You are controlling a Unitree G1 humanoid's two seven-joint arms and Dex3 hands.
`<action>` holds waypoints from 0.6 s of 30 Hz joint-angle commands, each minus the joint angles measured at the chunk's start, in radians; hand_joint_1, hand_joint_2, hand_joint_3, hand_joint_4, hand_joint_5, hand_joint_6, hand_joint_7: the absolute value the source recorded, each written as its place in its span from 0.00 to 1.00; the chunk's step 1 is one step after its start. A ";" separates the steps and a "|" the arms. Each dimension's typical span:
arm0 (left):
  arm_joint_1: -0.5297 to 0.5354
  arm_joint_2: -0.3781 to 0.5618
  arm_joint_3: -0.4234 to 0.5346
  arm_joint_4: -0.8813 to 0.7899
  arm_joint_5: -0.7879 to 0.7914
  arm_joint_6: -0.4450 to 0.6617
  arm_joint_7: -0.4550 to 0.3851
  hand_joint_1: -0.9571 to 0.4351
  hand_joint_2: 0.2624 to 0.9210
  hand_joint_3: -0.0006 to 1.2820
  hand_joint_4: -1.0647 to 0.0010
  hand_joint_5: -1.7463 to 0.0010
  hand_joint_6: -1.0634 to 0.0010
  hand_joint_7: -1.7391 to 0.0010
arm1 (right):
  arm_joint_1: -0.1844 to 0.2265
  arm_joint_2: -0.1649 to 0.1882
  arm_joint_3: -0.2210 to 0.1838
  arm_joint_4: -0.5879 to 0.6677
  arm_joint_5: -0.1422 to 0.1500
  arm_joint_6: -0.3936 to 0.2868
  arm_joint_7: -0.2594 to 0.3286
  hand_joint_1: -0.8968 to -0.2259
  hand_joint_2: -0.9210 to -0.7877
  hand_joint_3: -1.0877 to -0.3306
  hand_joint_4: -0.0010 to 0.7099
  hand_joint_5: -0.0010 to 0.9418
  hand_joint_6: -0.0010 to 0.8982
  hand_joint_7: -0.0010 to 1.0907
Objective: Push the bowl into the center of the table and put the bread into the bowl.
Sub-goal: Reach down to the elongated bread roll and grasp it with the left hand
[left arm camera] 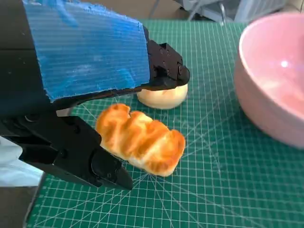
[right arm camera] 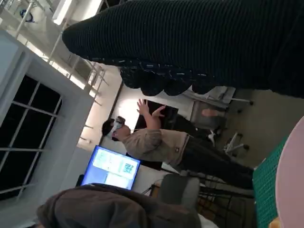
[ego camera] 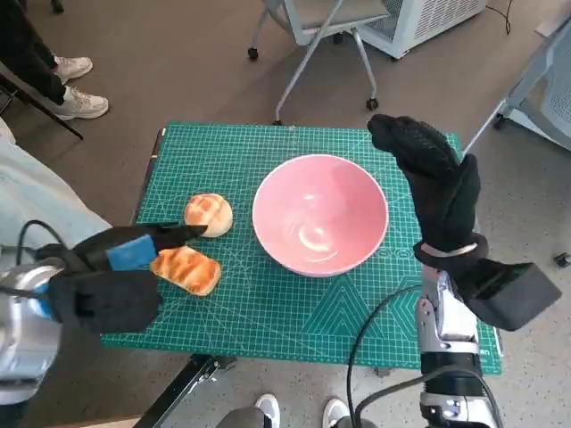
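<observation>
On the desk, green cutting mat on top, the pink bowl sits roughly mid-mat, upright, nothing in it.

Left hand is low over the mat's left part. Its fingers are spread wide either side of the long bread roll: upper finger above the roll, lower one beside its near end. Left wrist view shows the roll lying flat on the mat between them, not lifted; can't tell if either finger actually touches it. Nothing gripped.

Round bun sits just past the left fingertips, partly hidden under the upper finger in the left wrist view, close to the roll but apart from it. Both breads are outside the bowl, between the left fingers and the bowl's left wall.

Right hand is raised by the bowl's right rim, gloved fingers extended and pointing away from the robot, holding nothing. The glove doesn't touch the rim; it is well above it. Right wrist view is mostly the room, with the glove across the top, a sliver of bowl rim and mat at one corner.

Background: a person with raised hands near a lit screen; chair legs and someone's shoes on the floor beyond the desk.
</observation>
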 commanded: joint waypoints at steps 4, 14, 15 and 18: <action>-0.043 -0.044 -0.077 0.101 0.082 -0.051 0.037 0.66 0.72 0.00 0.77 0.99 0.69 0.99 | 0.031 0.002 0.004 0.005 0.007 0.023 0.021 0.28 0.00 0.44 0.28 0.00 0.05 0.52; -0.061 -0.082 -0.137 0.198 0.165 -0.073 0.076 0.71 0.85 0.03 0.55 0.97 0.44 0.94 | 0.040 -0.001 -0.001 -0.015 0.017 0.040 0.034 0.28 0.00 0.44 0.28 0.00 0.06 0.52; -0.062 -0.083 -0.141 0.209 0.170 -0.084 0.082 0.71 0.87 0.03 0.52 0.97 0.42 0.94 | 0.041 0.000 -0.002 -0.016 0.018 0.041 0.036 0.28 0.00 0.44 0.28 0.00 0.06 0.51; -0.064 -0.084 -0.146 0.237 0.180 -0.115 0.101 0.73 0.95 0.04 0.32 0.83 0.34 0.78 | 0.042 0.001 -0.002 -0.019 0.019 0.044 0.036 0.29 0.00 0.44 0.29 0.00 0.06 0.51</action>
